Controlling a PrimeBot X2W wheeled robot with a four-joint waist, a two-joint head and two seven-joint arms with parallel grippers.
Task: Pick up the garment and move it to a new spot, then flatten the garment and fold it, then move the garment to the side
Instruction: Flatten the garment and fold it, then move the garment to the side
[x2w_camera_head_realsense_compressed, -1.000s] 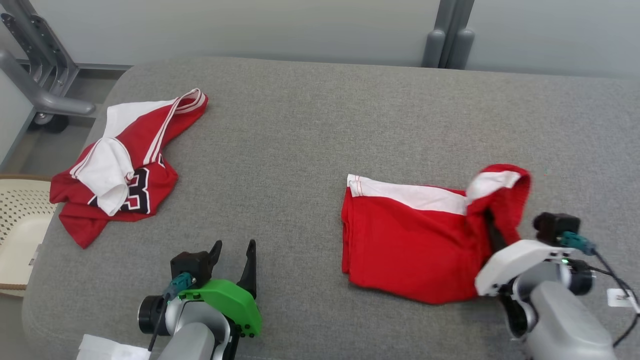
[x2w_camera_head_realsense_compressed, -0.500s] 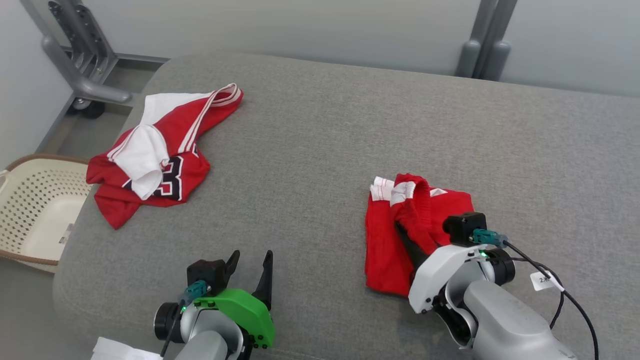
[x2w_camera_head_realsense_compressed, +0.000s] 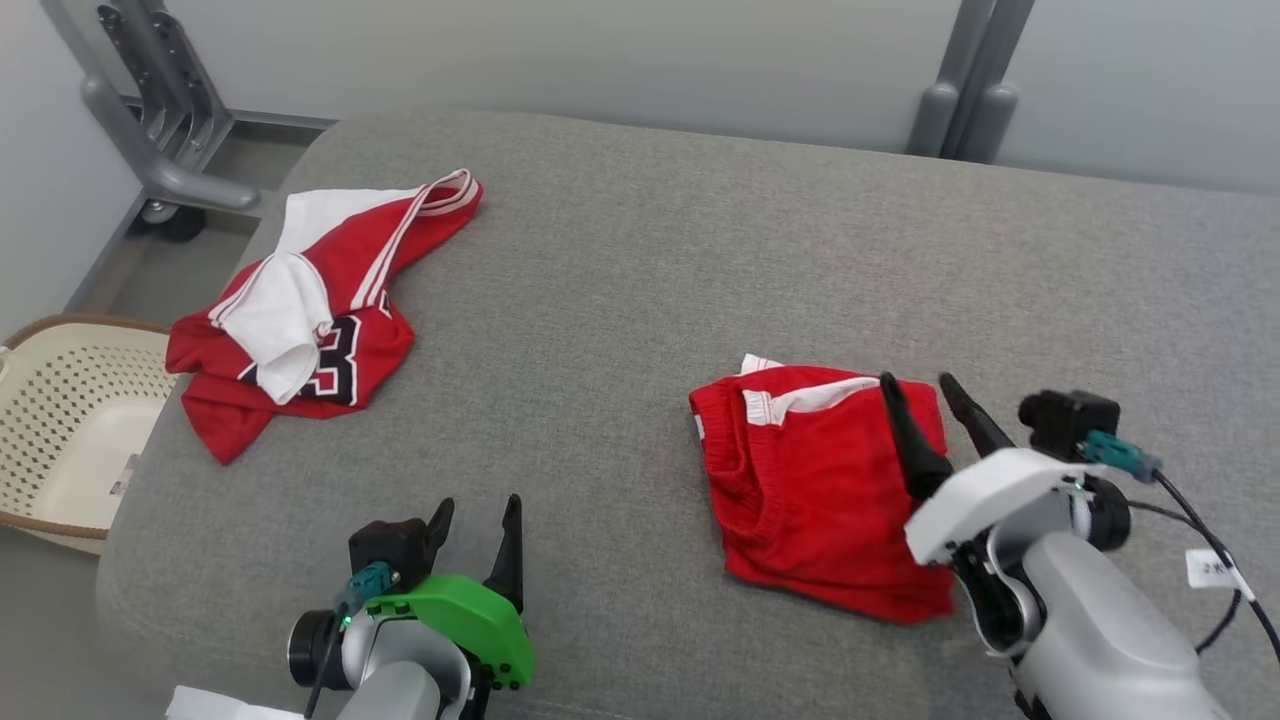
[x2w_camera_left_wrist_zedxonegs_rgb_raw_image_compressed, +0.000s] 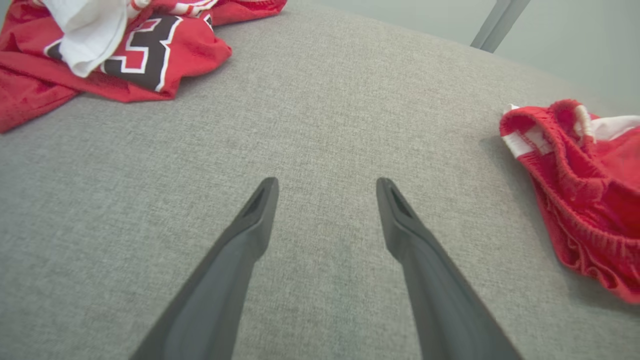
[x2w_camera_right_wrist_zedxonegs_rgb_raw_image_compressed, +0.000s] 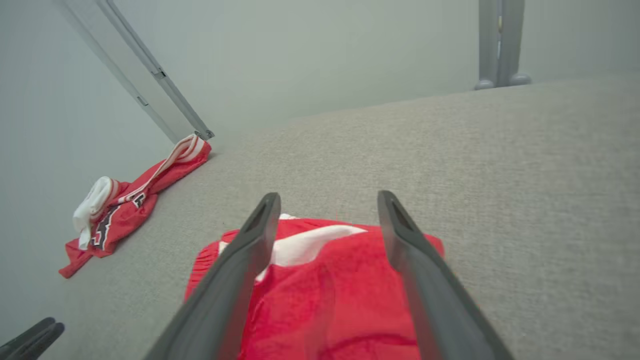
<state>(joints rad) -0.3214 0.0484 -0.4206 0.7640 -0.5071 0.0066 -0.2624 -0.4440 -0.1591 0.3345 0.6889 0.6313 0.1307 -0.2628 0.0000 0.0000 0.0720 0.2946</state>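
Observation:
The garment (x2w_camera_head_realsense_compressed: 820, 480) is a pair of red shorts with a white band, folded into a compact rectangle on the grey padded table (x2w_camera_head_realsense_compressed: 640, 260); it also shows at the right edge of the left wrist view as the garment (x2w_camera_left_wrist_zedxonegs_rgb_raw_image_compressed: 585, 190) and under my right fingers as the garment (x2w_camera_right_wrist_zedxonegs_rgb_raw_image_compressed: 325, 290). My right gripper (x2w_camera_head_realsense_compressed: 915, 378) hovers over its right edge, open, with nothing between its fingers. My left gripper (x2w_camera_head_realsense_compressed: 478, 505) stands open near the table's front edge, well left of the shorts, over bare fabric (x2w_camera_left_wrist_zedxonegs_rgb_raw_image_compressed: 325, 180).
A red and white jersey (x2w_camera_head_realsense_compressed: 310, 310) with a black number lies crumpled at the table's far left. A cream perforated basket (x2w_camera_head_realsense_compressed: 60, 430) stands on the floor past the left edge. Grey metal frames (x2w_camera_head_realsense_compressed: 150, 120) rise behind the table.
My right gripper carried the shorts' right side over to the left, folding them in half, then let go and opened and drew back right. The camera also shifted. The left arm stayed put.

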